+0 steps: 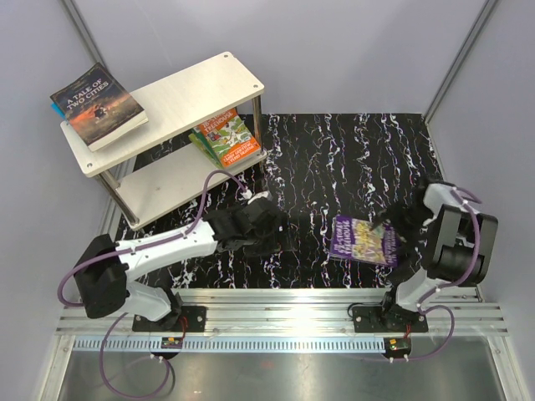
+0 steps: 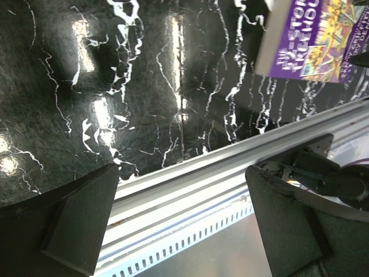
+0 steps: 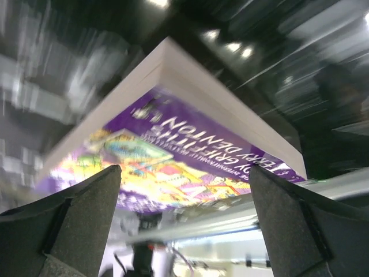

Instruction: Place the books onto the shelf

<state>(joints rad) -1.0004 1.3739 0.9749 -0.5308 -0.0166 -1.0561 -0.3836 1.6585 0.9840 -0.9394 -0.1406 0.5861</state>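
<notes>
Paperback (image 1: 99, 106) with a dark "A Tale of Two Cities" cover lying flat on the left end of the shelf's (image 1: 201, 88) top board, overhanging the left edge, with a sliver of blue underneath; rest of that top board bare pale wood grain; on the lower board, at the shelf's right end, green and orange books (image 1: 226, 138) lying in a small pile, within the front edge; just in front of the shelf's right end, left claw (image 2: 181, 173) low over the black marbled worktop (image 1: 334, 150), fingers (image 2: 81, 219) spread wide, gripping nothing; well to the right of the shelf and nearer the aluminium rail (image 1: 284, 305), purple book (image 1: 365, 240) flat on the worktop, cover up, apart from the other books; farthest right of the shelf, right claw (image 3: 184, 170) at that book's right edge, spread wide, purple cover showing between the two fingers; wrist view there blurred, so contact with the book impossible to judge.
</notes>
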